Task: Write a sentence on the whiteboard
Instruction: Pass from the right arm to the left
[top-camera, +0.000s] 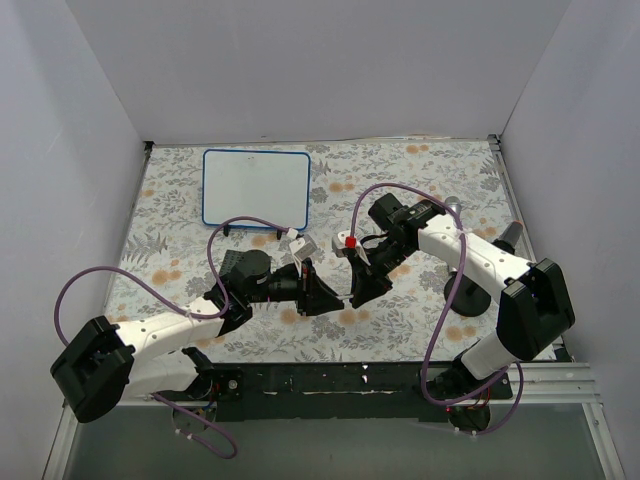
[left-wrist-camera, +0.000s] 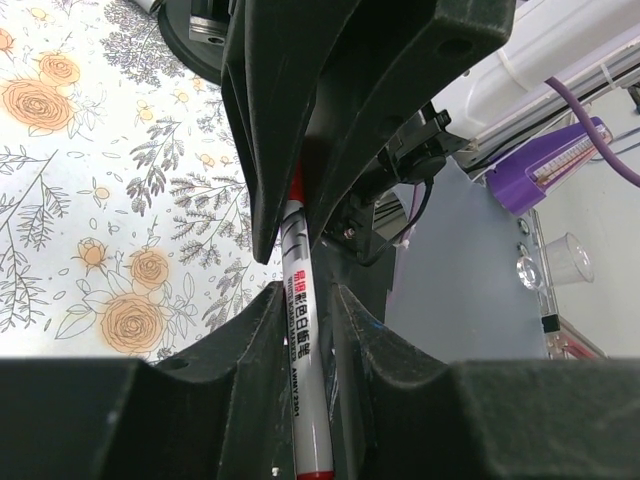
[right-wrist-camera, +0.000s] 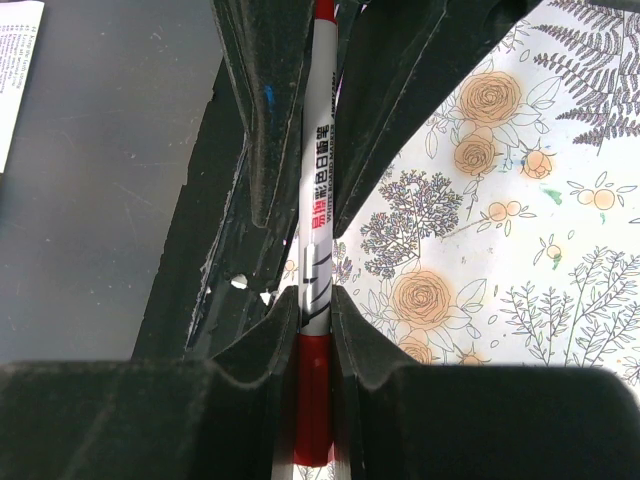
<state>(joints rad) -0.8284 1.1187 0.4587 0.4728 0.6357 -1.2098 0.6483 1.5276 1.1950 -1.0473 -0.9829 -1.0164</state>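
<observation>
Meets in the middle of the flowery table cloth (top-camera: 420, 170) with both arms; reaches one whiteboard marker (right-wrist-camera: 318, 190) from two sides at once; has the left gripper (left-wrist-camera: 305, 295) part open around it, black fingers loose on both sides of the white barrel, right at the printed words; squeezes it with the right gripper (right-wrist-camera: 316, 300), fingers pinched on the spot where the white barrel meets the red part; points the two grippers at each other, tips very close, with the right one's fingers filling the top of the left wrist view and the left one's fingers filling the top of the right wrist view; shows red at both ends of the marker and black and red print along its middle; has orange roses and grey leaves of the cloth beside and behind the fingers; has the whiteboard (top-camera: 256, 188) lying flat at the far left of the cloth, near the back wall, well apart from both grippers and from the marker; white face up, thin blue rim, round corners; has a purple cable (left-wrist-camera: 590, 128) running by the right arm in the left wrist view.
</observation>
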